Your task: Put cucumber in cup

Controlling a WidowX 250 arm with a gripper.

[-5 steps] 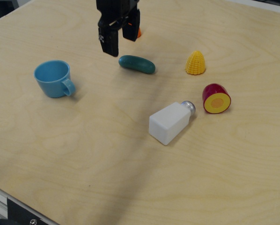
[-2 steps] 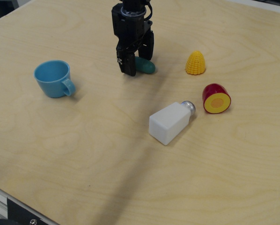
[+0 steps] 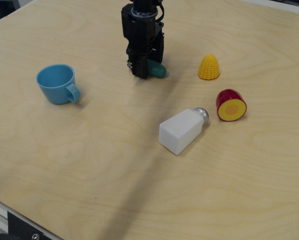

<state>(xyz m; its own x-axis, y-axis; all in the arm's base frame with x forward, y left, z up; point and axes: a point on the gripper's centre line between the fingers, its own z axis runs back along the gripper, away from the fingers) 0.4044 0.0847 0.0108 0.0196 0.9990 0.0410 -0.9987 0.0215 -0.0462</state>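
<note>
The dark teal-green cucumber (image 3: 159, 71) lies on the wooden table at the upper middle; only its right end shows past the gripper. My black gripper (image 3: 143, 71) is down at table level with its fingers closed in against the cucumber's left and middle part. The light blue cup (image 3: 56, 82) stands upright to the left, its handle toward the front right, well apart from the gripper.
A yellow corn (image 3: 209, 67) stands to the right of the cucumber. A red half fruit with a yellow face (image 3: 231, 105) lies further right. A white salt shaker with a silver cap (image 3: 182, 131) lies on its side in the middle.
The gripper came down from above and left of the cucumber, straddled it with open fingers, and its fingers have now narrowed onto it. The cucumber has barely moved.
</note>
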